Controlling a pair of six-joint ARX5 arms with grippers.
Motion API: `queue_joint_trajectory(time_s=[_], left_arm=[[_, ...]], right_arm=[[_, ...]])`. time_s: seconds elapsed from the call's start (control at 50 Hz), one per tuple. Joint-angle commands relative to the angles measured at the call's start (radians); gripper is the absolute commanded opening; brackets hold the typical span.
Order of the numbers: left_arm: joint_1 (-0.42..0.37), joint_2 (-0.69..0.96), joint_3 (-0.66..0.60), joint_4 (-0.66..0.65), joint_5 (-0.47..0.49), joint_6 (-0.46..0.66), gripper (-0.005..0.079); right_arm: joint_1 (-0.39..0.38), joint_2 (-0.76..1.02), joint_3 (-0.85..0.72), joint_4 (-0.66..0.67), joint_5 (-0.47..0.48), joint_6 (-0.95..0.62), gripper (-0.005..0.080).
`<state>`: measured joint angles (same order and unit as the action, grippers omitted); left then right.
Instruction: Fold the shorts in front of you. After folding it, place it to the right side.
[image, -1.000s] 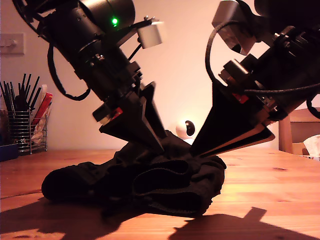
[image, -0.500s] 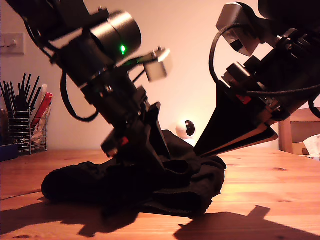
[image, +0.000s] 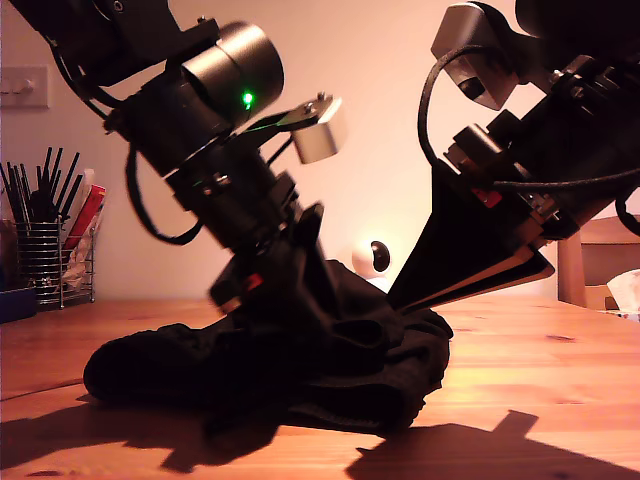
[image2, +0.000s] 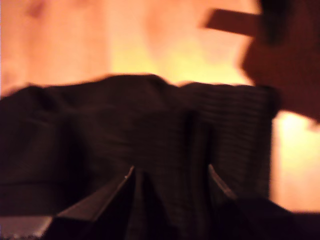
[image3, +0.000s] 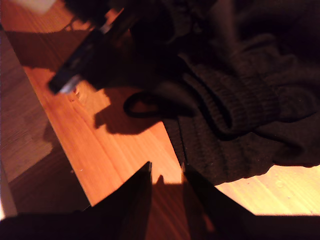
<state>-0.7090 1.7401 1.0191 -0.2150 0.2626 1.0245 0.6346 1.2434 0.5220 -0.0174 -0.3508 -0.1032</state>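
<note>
Shorts (image: 300, 350) heaped mid-tabletop (image: 560, 400). First gripper (image2: 170, 172) pressed into fabric, jaws apart around a fold. Second gripper (image3: 166, 170) narrowly parted, empty, beside the waistband. Wire basket (image: 45, 265) holding pens at exterior view's left.

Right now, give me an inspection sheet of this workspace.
Surface: wooden table, bare wood around the heap.
Job's things: black shorts, bunched, not folded flat; drawstring looped on the wood.
Clutter: wire pen holder at the exterior view's left; white camera behind the shorts.
Grippers: my first gripper open, over the fabric; my second gripper narrowly open over bare wood beside the shorts.
Cables: black cable looped on an arm, off the table.
Surroundings: wall switch.
</note>
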Motion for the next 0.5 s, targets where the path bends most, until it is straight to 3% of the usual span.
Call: queue_joint_trajectory(time_s=[0.0,0.48], left_arm=[[-0.001,0.014,-0.001,-0.011,0.014,-0.006,0.0413],[0.0,0.011,0.0,0.04,0.055,-0.089,0.0413]], right_arm=[[-0.003,-0.001,0.017,0.006,0.003,-0.003,0.0167],[-0.003,-0.001,0.017,-0.006,0.003,-0.01,0.0167]])
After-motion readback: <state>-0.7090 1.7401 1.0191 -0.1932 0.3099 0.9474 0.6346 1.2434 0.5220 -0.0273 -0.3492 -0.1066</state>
